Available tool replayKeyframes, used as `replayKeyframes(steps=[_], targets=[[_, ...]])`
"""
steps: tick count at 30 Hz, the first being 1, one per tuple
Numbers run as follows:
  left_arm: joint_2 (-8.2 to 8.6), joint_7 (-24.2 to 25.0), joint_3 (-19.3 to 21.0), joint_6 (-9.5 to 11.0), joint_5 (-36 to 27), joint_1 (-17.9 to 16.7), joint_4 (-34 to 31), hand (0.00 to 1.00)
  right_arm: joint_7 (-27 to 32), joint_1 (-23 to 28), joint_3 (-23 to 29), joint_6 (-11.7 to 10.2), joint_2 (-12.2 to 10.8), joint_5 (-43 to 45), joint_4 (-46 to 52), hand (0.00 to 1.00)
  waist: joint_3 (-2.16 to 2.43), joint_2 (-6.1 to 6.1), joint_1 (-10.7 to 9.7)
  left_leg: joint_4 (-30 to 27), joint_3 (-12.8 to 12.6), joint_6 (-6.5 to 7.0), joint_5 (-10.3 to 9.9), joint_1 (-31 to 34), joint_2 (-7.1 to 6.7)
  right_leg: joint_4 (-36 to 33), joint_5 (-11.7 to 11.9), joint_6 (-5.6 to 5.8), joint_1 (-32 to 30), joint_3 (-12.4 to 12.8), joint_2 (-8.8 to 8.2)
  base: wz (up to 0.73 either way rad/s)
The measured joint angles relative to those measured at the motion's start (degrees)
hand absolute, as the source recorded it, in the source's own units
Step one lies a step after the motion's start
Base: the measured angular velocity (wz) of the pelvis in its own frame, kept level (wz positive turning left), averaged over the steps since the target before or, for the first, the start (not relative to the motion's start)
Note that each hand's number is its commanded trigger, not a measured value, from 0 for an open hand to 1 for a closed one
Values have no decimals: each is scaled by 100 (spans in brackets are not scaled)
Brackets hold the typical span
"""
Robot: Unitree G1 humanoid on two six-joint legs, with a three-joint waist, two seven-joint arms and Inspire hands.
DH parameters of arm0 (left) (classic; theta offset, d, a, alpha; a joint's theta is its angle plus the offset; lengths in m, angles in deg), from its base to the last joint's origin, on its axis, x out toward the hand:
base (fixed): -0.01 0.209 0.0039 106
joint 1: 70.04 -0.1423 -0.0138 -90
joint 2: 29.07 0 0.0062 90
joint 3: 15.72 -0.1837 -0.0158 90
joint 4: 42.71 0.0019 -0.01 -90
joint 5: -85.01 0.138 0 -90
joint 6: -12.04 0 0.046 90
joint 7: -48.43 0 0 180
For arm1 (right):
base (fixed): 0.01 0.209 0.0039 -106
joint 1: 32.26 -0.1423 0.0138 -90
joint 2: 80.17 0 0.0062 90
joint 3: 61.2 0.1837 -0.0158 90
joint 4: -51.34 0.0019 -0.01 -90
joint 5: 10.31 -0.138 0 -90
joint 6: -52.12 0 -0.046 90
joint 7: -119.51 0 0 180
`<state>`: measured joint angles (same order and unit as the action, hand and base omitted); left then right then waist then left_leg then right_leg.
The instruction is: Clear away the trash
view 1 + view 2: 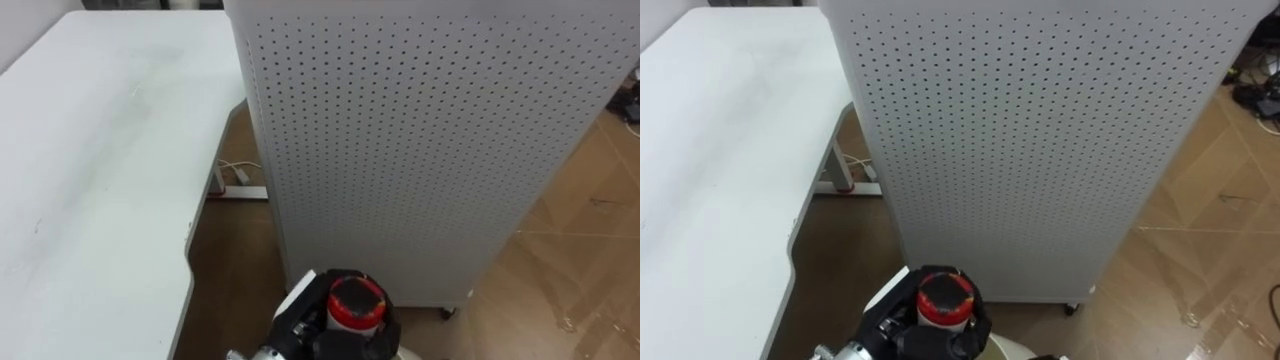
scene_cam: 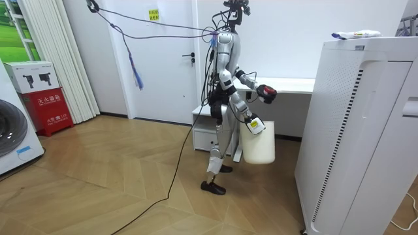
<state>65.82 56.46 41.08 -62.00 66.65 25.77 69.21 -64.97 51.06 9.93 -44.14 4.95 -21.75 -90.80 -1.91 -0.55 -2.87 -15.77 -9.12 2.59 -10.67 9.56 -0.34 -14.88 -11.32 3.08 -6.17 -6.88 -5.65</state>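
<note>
One red-topped can point(image 1: 356, 300) sits gripped in the left robot hand point(image 1: 345, 345), before the perforated white cabinet point(image 1: 420, 140).

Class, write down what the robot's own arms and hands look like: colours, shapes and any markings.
The left hand is black and bulky, with a white block where it meets the wrist. In the room view both arms are slim, silver-grey with black sections at the joints. The right hand is dark and bears a small white tag.
</note>
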Motion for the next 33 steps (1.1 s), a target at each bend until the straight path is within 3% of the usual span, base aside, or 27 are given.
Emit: replayKeyframes(steps=[2, 3, 6, 8, 9, 16, 33], targets=[[-12, 68, -8, -25, 1, -9, 0, 100, -3, -14, 0, -4, 13, 0, 0, 100, -2, -17, -2, 3, 1, 3, -2, 16, -1, -15, 0, 0, -22, 2, 0, 0], [-29, 120, -14, -30, 1, -9, -1, 95, -2, -28, 0, -6, 20, 0, 0, 100, 2, -25, 1, 4, 1, 4, -2, 47, 1, -61, 0, 0, -80, 3, -1, 0], [-77, 170, -74, -61, 1, -35, 0, 91, 5, -47, -1, -39, 42, 0, -45, 100, 6, -41, -2, -2, -2, 9, 1, 86, 2, -86, 0, 0, -132, 10, -1, 0], [-89, 189, -91, -65, 14, -73, 0, 42, 22, -47, -2, -39, 50, 0, -45, 100, 8, -55, -4, -1, -8, 10, 1, 92, 2, -84, 0, 0, -141, 7, -2, 0], [-94, 211, -91, -66, 14, -89, 0, 0, 49, -46, -2, -39, 57, 0, -46, 100, 8, -63, -5, 0, -8, 9, 1, 95, 2, -84, 0, 0, -144, -10, -3, 0], [-156, 279, -83, -65, 51, -169, -5, 0, 72, -46, -2, -136, 124, -15, -46, 100, 26, -98, 3, 2, -11, 9, 2, 88, 2, -82, 0, 0, -146, -48, -12, 0], [-200, 519, -73, -59, 85, -197, -228, 0, 139, 81, -182, -131, 350, -210, -88, 100, 46, -86, -4, 3, -19, 21, 9, -86, -6, -81, 0, 0, 29, -80, -24, 0]])
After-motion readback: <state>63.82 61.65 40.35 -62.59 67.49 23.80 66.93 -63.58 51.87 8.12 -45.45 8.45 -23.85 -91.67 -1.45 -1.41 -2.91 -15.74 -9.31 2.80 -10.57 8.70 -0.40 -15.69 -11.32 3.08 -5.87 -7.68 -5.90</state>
